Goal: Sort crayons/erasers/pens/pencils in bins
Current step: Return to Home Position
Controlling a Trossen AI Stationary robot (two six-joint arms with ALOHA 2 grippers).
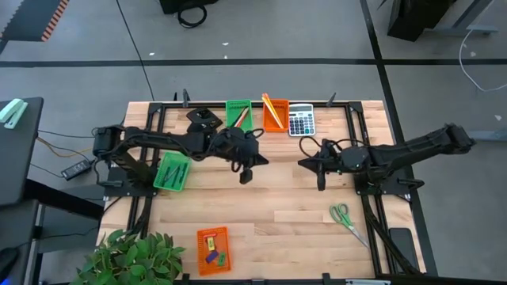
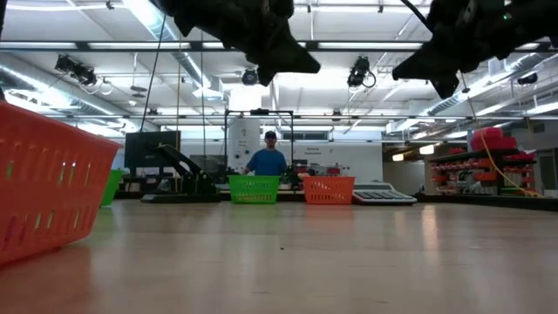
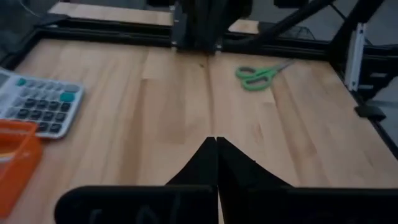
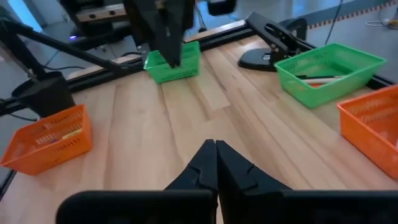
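High view: sorting looks finished, both claws empty

High view shows no loose crayons, erasers, pens or pencils on the bare wood of the table; whatever can be made out already lies inside the four bins. The green bin at the left holds slim sticks, the far green bin holds thin sticks too, and the far orange bin holds a few orange-yellow ones. The near orange bin carries small coloured blocks, likely the erasers. Which sticks are pens, pencils or crayons is too small to tell.

The left gripper hangs over mid-table with its fingers pressed together on nothing; the right gripper does likewise just right of centre. Only the grey calculator and the green-handled scissors sit outside the bins, and neither belongs to the sort. My judgement: the work is done or nearly so.
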